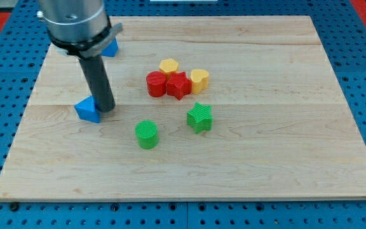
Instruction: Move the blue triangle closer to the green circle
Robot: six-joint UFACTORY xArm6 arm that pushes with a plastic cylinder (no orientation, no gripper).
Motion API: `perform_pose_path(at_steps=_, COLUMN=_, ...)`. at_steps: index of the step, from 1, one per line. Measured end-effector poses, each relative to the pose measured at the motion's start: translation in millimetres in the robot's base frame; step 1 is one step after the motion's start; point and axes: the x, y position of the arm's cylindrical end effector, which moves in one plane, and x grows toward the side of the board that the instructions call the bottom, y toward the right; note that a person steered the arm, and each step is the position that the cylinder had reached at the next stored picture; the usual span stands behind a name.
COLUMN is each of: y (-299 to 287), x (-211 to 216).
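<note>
The blue triangle (88, 110) lies on the wooden board (265, 152) at the view's left, above and left of the green circle (147, 135). My tip (106, 109) stands right against the triangle's right side, between it and the rest of the blocks. The rod rises from there to the arm's grey end at the view's top left.
A second blue block (110, 46) peeks out behind the arm near the top left. A red circle (155, 84), a red star (178, 85), a yellow hexagon (168, 66) and a yellow heart (199, 79) cluster at centre. A green star (200, 117) lies right of the green circle.
</note>
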Motion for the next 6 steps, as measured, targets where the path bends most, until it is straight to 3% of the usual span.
perform_pose_path(at_steps=1, y=-1, x=-49)
perform_pose_path(at_steps=2, y=-62, x=-23)
perform_pose_path(at_steps=4, y=42, x=77)
perform_pose_path(at_steps=5, y=-15, x=107)
perform_pose_path(at_steps=6, y=60, x=178)
